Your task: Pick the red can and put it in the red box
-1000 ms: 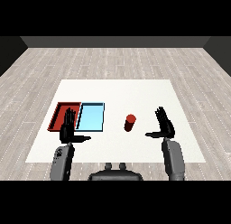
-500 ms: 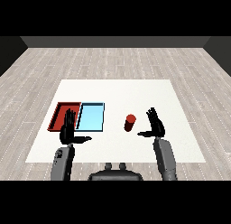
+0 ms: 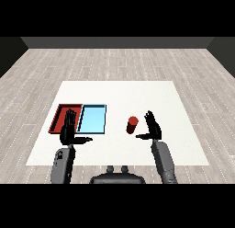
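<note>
Closing in over the last second, my right robot hand (image 3: pixel 153 128) has slid leftward along the worktop (image 3: pixel 119 91) and now stands just beside the red can (image 3: pixel 132 124), fingers spread and upright, thumb reaching toward the can's base but not yet round it. Near the front edge on the other side, my left robot hand (image 3: pixel 69 132) has not shifted; it hovers with fingers straight and thumb out, overlapping the near end of the red tray (image 3: pixel 60 116). The can stands upright, right of centre, well apart from that tray. Left of the can lies the light blue tray (image 3: pixel 93 119), side by side with the red one, toward the left edge. To take the can cleanly, I judge the palm should meet its side squarely before the fingers curl. No label or lettering is readable on the can or trays.
</note>
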You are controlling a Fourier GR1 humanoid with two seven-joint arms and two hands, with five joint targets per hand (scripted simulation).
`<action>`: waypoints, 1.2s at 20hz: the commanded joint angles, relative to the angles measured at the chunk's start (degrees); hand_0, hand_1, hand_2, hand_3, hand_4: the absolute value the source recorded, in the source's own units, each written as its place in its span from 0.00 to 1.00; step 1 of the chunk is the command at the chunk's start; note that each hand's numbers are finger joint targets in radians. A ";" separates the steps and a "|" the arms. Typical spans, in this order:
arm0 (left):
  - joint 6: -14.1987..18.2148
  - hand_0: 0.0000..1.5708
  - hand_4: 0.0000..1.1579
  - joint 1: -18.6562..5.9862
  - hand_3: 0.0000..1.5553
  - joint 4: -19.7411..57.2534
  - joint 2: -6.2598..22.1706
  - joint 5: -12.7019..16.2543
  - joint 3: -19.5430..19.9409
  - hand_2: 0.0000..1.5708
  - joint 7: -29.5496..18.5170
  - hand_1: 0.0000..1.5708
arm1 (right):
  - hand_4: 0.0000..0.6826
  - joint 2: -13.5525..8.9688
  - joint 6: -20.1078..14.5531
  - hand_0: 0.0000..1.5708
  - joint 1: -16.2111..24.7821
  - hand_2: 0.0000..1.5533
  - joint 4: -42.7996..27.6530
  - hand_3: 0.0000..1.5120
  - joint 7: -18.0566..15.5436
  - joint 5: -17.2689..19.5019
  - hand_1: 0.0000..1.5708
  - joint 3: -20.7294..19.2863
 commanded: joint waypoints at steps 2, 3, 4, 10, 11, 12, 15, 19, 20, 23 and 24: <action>0.57 0.00 0.00 -1.81 0.00 1.35 -0.71 -0.94 -0.78 0.00 -1.31 0.00 | 0.00 0.64 -1.53 0.00 -0.84 0.00 5.54 0.00 -4.82 -1.18 0.00 3.36; -1.59 0.00 0.00 -0.10 0.00 3.33 0.76 0.68 1.44 0.00 -3.99 0.00 | 0.00 0.64 -4.38 0.00 -4.93 0.00 6.31 0.00 -1.62 -3.34 0.00 4.89; 1.13 0.00 0.00 -1.86 0.00 3.00 -1.07 -0.90 -0.49 0.00 -1.71 0.00 | 0.00 0.30 0.21 0.00 -4.20 0.00 9.72 0.00 -5.12 -1.27 0.00 0.81; -2.05 0.00 0.00 0.61 0.00 3.10 0.99 -0.14 0.63 0.00 -3.95 0.00 | 0.00 0.66 -1.64 0.00 -4.10 0.00 4.95 0.00 0.34 -4.41 0.00 3.41; -1.48 0.00 0.00 0.35 0.00 -3.14 1.36 2.02 1.01 0.00 1.59 0.00 | 0.00 0.66 -7.62 0.00 -0.30 0.00 4.09 0.00 -3.28 -6.39 0.00 11.31; 0.94 0.00 0.00 0.13 0.00 0.43 -2.20 -1.04 -2.24 0.00 -1.75 0.00 | 0.00 0.32 -3.41 0.00 -5.11 0.00 8.22 0.00 -2.20 -3.73 0.00 3.81; -3.37 0.00 0.00 1.55 0.00 -1.35 1.26 2.26 0.62 0.00 -1.24 0.00 | 0.00 0.65 -4.24 0.00 -6.86 0.00 9.58 0.00 -1.36 -4.63 0.00 5.28; 0.84 0.00 0.00 1.56 0.00 -4.22 -1.49 0.73 -1.35 0.00 2.02 0.00 | 0.00 0.63 -3.92 0.00 -9.14 0.00 16.73 0.00 -7.31 -3.54 0.00 5.00; -1.33 0.00 0.00 -0.63 0.00 1.63 -0.05 0.97 0.21 0.00 -1.63 0.00 | 0.00 0.64 -5.91 0.00 -11.01 0.00 15.64 0.00 -4.50 -6.16 0.00 5.65; -0.01 0.00 0.00 -1.20 0.00 -0.29 -0.51 1.20 0.22 0.00 0.07 0.00 | 0.00 0.64 -6.26 0.00 -10.04 0.00 17.39 0.00 -6.18 -7.18 0.00 6.73; 0.86 0.00 0.00 3.98 0.00 1.02 -2.42 -2.59 -3.96 0.00 -6.31 0.00 | 0.00 0.65 -6.19 0.00 -9.39 0.00 19.69 0.00 -9.09 -5.50 0.00 7.52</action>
